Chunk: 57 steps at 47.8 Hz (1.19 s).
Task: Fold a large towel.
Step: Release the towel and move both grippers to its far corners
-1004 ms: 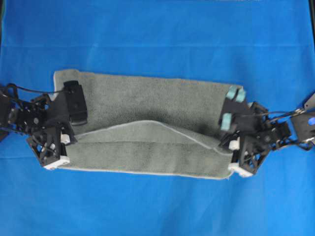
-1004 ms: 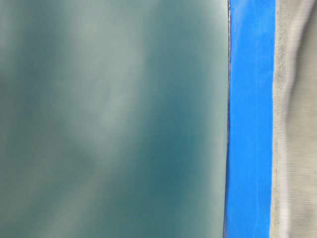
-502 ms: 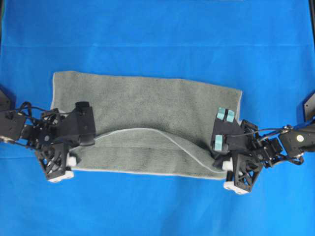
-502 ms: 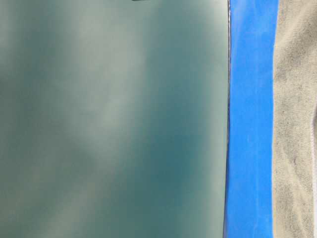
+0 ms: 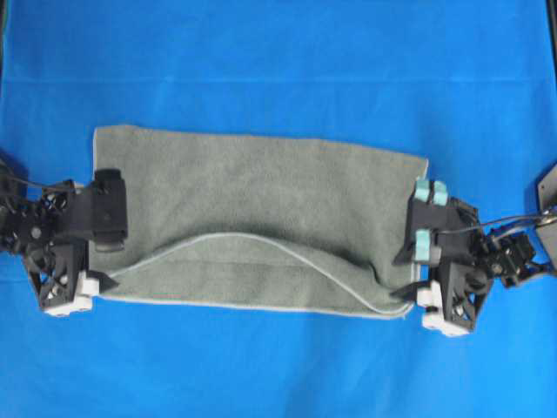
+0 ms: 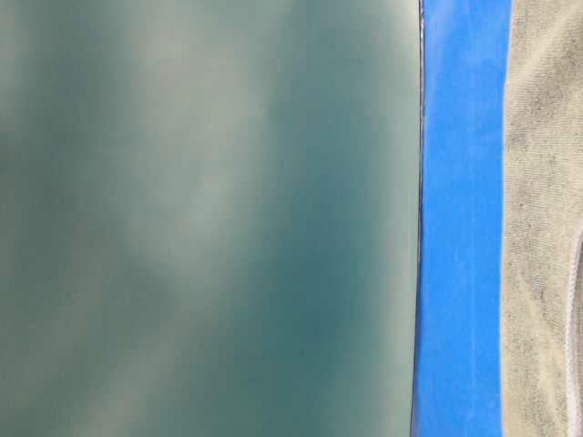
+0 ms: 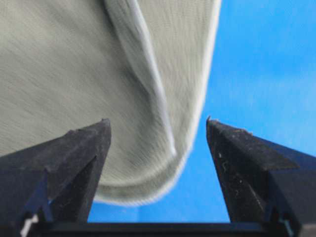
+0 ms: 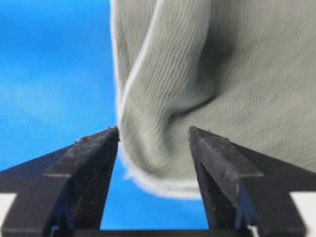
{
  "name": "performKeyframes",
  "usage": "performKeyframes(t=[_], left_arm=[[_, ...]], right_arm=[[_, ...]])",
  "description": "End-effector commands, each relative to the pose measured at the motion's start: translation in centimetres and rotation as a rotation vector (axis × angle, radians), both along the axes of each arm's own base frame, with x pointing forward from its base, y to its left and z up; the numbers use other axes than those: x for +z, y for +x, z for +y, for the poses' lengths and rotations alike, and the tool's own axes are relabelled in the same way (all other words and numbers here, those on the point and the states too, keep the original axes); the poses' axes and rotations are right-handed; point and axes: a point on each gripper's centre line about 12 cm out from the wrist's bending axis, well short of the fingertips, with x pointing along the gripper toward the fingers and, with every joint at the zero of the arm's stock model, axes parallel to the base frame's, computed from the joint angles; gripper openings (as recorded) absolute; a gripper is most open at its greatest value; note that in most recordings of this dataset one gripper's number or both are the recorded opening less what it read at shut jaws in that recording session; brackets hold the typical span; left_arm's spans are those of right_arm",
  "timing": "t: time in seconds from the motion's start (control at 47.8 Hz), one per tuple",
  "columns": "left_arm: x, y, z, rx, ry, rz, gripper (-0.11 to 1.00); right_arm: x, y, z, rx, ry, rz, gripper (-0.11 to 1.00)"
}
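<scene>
Bright blue cloth (image 5: 278,61) covers the whole work surface, and one towel (image 5: 261,200) lies across its middle, with two grippers at its ends. The towel is grey-green and fuzzy, with a thin pale stitched edge. It is partly doubled: its far portion is folded down over the rest, and the loose edge runs in a shallow arch from the near left corner to the near right corner. The left gripper (image 7: 157,126) sits at the towel's left end, jaws spread wide with nothing between them, the towel corner lying beyond the fingertips. The right gripper (image 8: 154,133) sits at the right end, also parted and holding nothing, a rumpled corner just past its tips.
</scene>
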Motion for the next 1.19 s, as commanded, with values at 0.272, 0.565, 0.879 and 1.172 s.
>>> performKeyframes(t=[0.272,0.565,0.879,1.172], left_arm=[[1.6,0.4,9.9,0.11,0.219,-0.165,0.73],[-3.0,-0.4,13.7,0.136,0.313,-0.094,0.73],[-7.1,-1.0,15.5,0.186,0.292,0.022,0.71],[-7.1,-1.6,15.1,0.181,0.25,0.119,0.17]], right_arm=[[-1.7,-0.8,-10.1,-0.246,-0.176,0.113,0.61],[-5.1,-1.8,-14.5,-0.312,-0.21,0.168,0.61],[-7.4,-2.0,-16.8,-0.325,-0.219,0.205,0.61],[-7.3,-2.0,-15.1,-0.265,-0.196,0.145,0.2]])
